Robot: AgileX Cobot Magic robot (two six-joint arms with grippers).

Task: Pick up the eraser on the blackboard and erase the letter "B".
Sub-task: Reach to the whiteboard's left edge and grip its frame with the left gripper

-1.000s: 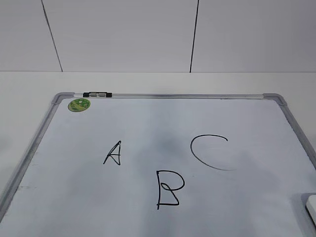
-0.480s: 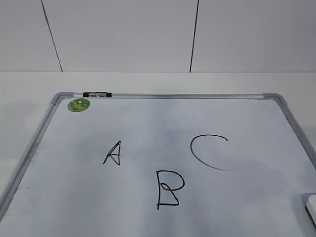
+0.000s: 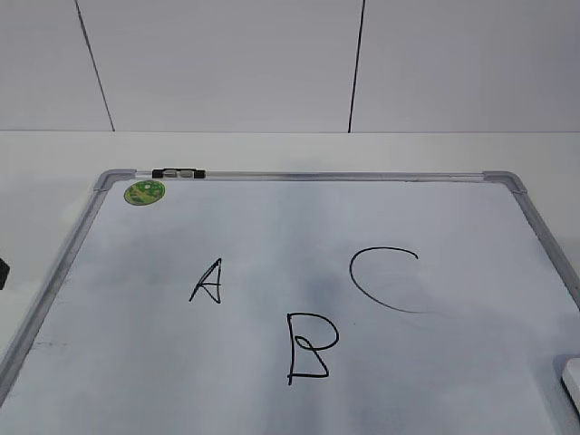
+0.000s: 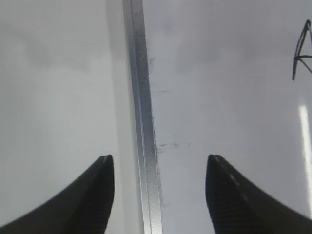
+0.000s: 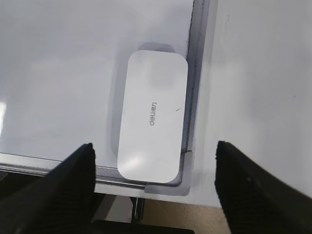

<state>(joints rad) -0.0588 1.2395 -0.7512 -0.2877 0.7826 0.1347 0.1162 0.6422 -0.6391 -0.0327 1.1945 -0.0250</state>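
Observation:
The blackboard (image 3: pixel 317 176) is a white board with a silver frame, lying flat on the table. The black letter "B" (image 3: pixel 309 347) is drawn near its front middle. The white eraser (image 5: pixel 152 122) lies flat in a board corner against the frame; only its edge (image 3: pixel 573 379) shows at the exterior view's lower right. My right gripper (image 5: pixel 154 145) is open and empty above the eraser, its jaws well apart on either side. My left gripper (image 4: pixel 159 158) is open and empty above the board's left frame strip (image 4: pixel 141 97).
A black "A" (image 3: pixel 207 282) and "C" (image 3: pixel 381 279) are drawn on the board beside the "B". A green sticker (image 3: pixel 144 191) and a small black-and-silver clip (image 3: pixel 178 172) sit at the far left corner. The table's edge lies just past the eraser's corner.
A small dark part of the left arm has come into the exterior view at its left edge. The board, letters and eraser have not moved.

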